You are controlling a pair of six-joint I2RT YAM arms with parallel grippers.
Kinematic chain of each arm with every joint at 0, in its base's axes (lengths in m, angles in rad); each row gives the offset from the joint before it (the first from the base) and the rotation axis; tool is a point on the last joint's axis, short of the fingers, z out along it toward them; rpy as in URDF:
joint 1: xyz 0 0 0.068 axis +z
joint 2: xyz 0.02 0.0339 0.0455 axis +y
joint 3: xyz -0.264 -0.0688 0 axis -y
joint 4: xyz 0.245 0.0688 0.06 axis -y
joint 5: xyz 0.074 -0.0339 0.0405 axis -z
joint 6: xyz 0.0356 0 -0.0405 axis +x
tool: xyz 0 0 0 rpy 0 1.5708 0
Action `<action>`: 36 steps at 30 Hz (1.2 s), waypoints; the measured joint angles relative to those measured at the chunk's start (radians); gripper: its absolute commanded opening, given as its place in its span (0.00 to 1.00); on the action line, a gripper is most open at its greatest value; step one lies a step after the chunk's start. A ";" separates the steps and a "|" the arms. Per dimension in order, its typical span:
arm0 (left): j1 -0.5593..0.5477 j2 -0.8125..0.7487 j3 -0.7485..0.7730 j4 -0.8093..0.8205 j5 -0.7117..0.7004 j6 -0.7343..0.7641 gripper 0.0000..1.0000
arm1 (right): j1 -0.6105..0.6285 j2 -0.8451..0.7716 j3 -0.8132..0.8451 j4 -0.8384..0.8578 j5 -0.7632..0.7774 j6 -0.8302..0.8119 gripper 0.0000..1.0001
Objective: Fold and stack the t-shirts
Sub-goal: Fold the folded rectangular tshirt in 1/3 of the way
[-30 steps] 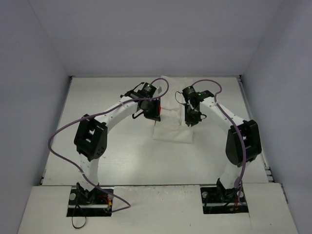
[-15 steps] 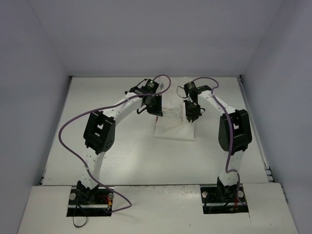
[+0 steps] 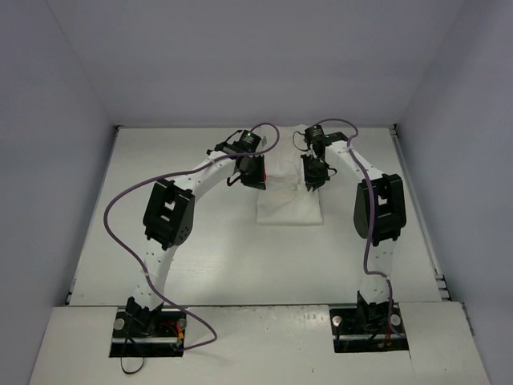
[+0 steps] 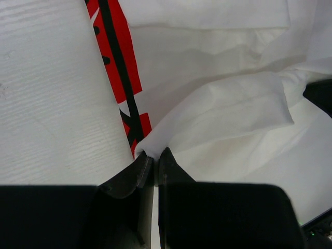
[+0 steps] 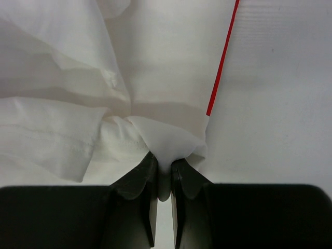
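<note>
The t-shirt (image 3: 288,204) lies part-folded on the table (image 3: 200,257), toward its far side. Our left gripper (image 4: 155,158) and right gripper (image 5: 164,166) each pinch a white edge. The bites look perhaps shallow, so uneven travel could free cloth or skew the fold.

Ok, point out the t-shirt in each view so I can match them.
Top external: the t-shirt lies near the centre of the picture.
Left wrist: it fills the right and top, a fold pinched in the left gripper.
Right wrist: it fills the left and centre, a fold pinched in the right gripper.
Shared landmark: the red print, a broad strip in the left wrist view, a thin line in the right.
</note>
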 measured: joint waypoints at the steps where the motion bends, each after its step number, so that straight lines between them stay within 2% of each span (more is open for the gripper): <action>1: 0.002 0.008 0.013 0.001 -0.001 -0.001 0.00 | -0.002 0.008 0.008 0.001 -0.003 -0.004 0.01; 4: 0.010 0.042 0.068 0.001 -0.002 -0.003 0.02 | -0.014 0.035 0.028 0.000 -0.017 -0.010 0.14; 9: 0.024 0.102 0.164 0.004 0.003 -0.003 0.25 | -0.051 0.081 0.102 -0.007 -0.046 -0.014 0.28; 11: 0.031 0.111 0.184 0.008 0.005 -0.004 0.30 | -0.067 0.087 0.143 -0.012 -0.057 -0.013 0.36; 12: 0.035 0.111 0.188 0.011 0.006 -0.004 0.30 | -0.073 0.089 0.167 -0.014 -0.060 -0.013 0.36; 13: 0.040 0.111 0.191 0.015 0.007 -0.005 0.34 | -0.078 0.091 0.196 -0.017 -0.063 -0.013 0.36; 16: 0.057 0.111 0.195 0.043 0.009 -0.011 0.37 | -0.094 0.098 0.284 -0.010 -0.067 -0.011 0.35; 20: 0.085 0.109 0.195 0.080 0.014 -0.022 0.38 | -0.110 0.099 0.363 -0.003 -0.066 -0.020 0.22; 23: 0.098 0.082 0.172 0.100 0.014 -0.019 0.37 | -0.113 0.092 0.370 0.009 -0.097 -0.064 0.16; 26: 0.099 -0.005 0.068 0.127 0.002 -0.003 0.37 | -0.104 0.055 0.281 0.040 -0.148 -0.121 0.12; 31: 0.050 -0.225 -0.201 0.176 -0.050 0.007 0.37 | -0.073 -0.069 -0.020 0.071 -0.286 -0.216 0.09; 36: -0.061 -0.308 -0.366 0.239 -0.093 0.002 0.36 | -0.059 -0.083 -0.131 0.103 -0.429 -0.282 0.09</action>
